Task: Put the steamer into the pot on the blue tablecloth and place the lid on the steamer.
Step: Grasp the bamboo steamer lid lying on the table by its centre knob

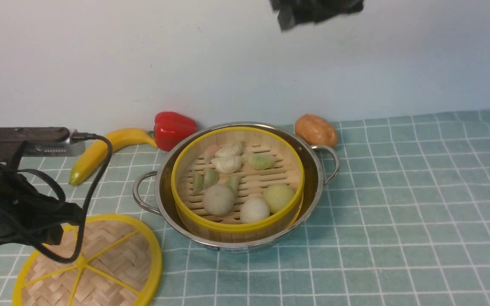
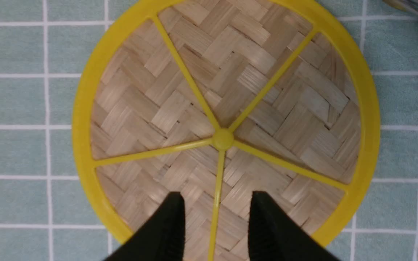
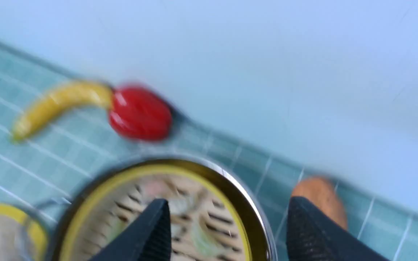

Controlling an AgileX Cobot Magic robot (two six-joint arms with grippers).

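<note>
The steamer (image 1: 237, 214), holding dumplings and buns, sits inside the steel pot (image 1: 313, 168) on the blue tablecloth (image 1: 398, 212). The woven lid (image 1: 96, 263) lies flat on the cloth at the near left. My left gripper (image 2: 216, 197) hovers above the lid (image 2: 227, 108), open, its fingers either side of one yellow spoke near the rim. My right gripper (image 3: 227, 206) is open and empty, raised high above the pot; only a dark part of it shows at the top of the front view (image 1: 313, 10). The right wrist view is blurred; steamer (image 3: 158, 217) and pot (image 3: 245, 203) show below.
A banana (image 1: 100, 151), a red pepper (image 1: 175, 129) and a potato (image 1: 315, 129) lie behind the pot along the wall. The left arm's body and cables (image 1: 15, 199) hang over the lid's far left edge.
</note>
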